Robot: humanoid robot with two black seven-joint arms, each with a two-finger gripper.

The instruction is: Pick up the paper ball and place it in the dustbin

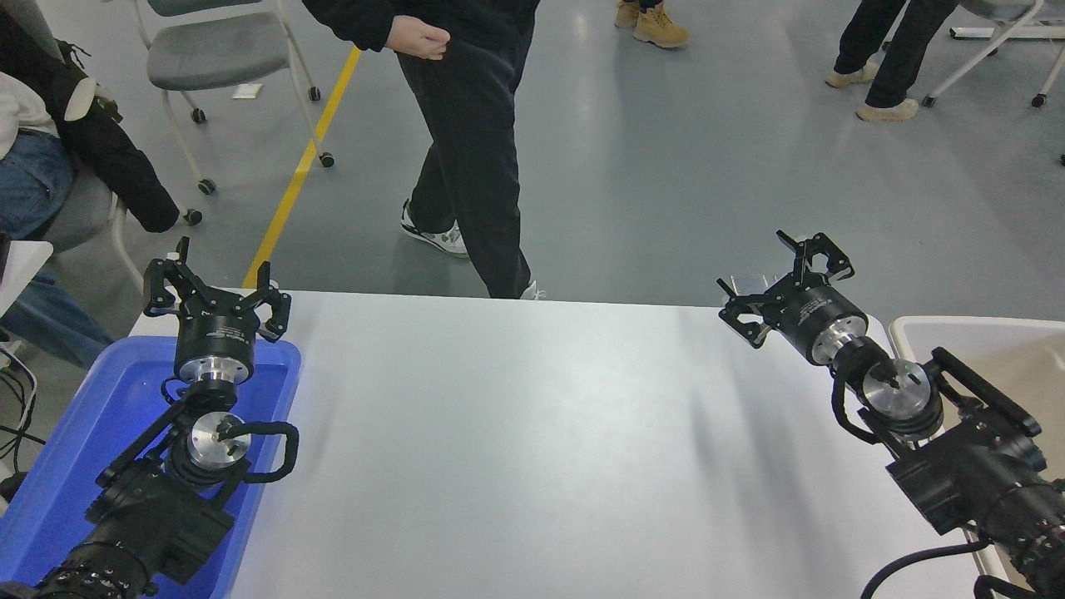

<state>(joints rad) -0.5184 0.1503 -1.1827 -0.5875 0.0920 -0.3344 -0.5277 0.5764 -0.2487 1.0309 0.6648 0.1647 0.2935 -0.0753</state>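
Right gripper (784,279) is hanging over the table's (516,433) far right corner, black claw fingers spread wide & holding nothing; behind it a shiny metal wrist disc and a looped black cable are leading back down the matte black arm to the table's near right corner. Paper ball isn't showing anywhere in view. Bin (907,331) is sitting just off the table's right edge, beside the right arm: cream plastic w/ a pale rounded rim, only its far left corner and part of the smooth inner wall showing, rest is covered by the arm or cut off by the frame.

Left gripper (218,287) is parked over the table's far left corner, fingers also splayed open, empty. Under it a bright blue glossy plastic tray (83,416) w/ rounded corners is lying along the table's left edge.

Table top is a flat, smooth white rectangle w/ soft grey shadows near the right arm.

Beyond the table's far edge a person (474,141) in black trousers & white sneakers is standing on the grey floor, one bare hand (413,37) curled loosely. Further left of the table a grey-cushioned chair (208,54) on castors is standing
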